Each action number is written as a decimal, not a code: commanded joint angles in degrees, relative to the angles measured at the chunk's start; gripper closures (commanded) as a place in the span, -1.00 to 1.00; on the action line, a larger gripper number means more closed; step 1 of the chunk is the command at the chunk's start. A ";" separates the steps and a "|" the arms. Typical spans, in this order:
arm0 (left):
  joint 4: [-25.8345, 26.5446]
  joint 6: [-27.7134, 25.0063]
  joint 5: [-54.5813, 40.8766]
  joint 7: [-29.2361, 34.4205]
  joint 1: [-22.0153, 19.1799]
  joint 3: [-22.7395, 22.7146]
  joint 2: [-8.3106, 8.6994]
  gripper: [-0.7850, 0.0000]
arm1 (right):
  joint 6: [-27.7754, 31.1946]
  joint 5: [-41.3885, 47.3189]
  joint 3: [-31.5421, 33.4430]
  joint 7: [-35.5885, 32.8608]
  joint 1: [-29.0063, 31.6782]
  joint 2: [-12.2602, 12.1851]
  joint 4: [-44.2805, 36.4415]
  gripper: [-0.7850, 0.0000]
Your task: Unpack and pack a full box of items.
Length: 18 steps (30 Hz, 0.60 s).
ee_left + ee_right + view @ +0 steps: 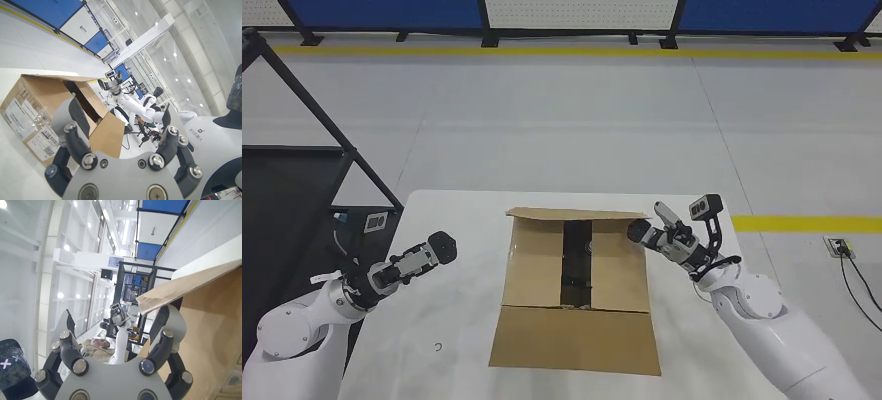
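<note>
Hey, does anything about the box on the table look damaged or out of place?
The cardboard box looks roughly opened. Its top flaps sit apart over a dark gap, one flap corner is frayed, and clear tape sits crumpled on its side.

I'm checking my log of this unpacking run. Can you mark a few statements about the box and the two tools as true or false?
1. The box stands on the table. True.
2. Its top flaps are shut tight. False: a dark gap runs between them.
3. The left tool grips a flap. False: it is open, beside the box and apart from it.
4. The right tool is open. True.
</note>
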<state>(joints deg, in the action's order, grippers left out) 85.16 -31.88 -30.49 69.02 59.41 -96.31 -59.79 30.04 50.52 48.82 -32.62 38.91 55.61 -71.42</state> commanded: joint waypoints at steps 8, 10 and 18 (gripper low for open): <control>0.00 0.00 0.00 0.00 0.00 0.00 0.00 -1.00 | 1.51 -1.81 -0.73 1.04 -0.58 0.69 0.79 -1.00; 0.00 0.00 0.00 0.00 0.00 0.00 0.00 -1.00 | 1.51 -1.81 -0.73 1.04 -0.58 0.69 0.79 -1.00; 0.00 0.00 0.00 0.00 0.00 0.00 0.00 -1.00 | -1.01 -1.38 -0.86 2.78 -1.11 1.59 -2.54 -1.00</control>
<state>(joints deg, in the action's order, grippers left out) 85.16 -31.88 -30.49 69.02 59.41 -96.31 -59.79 30.00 48.52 48.15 -30.29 38.16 56.84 -73.19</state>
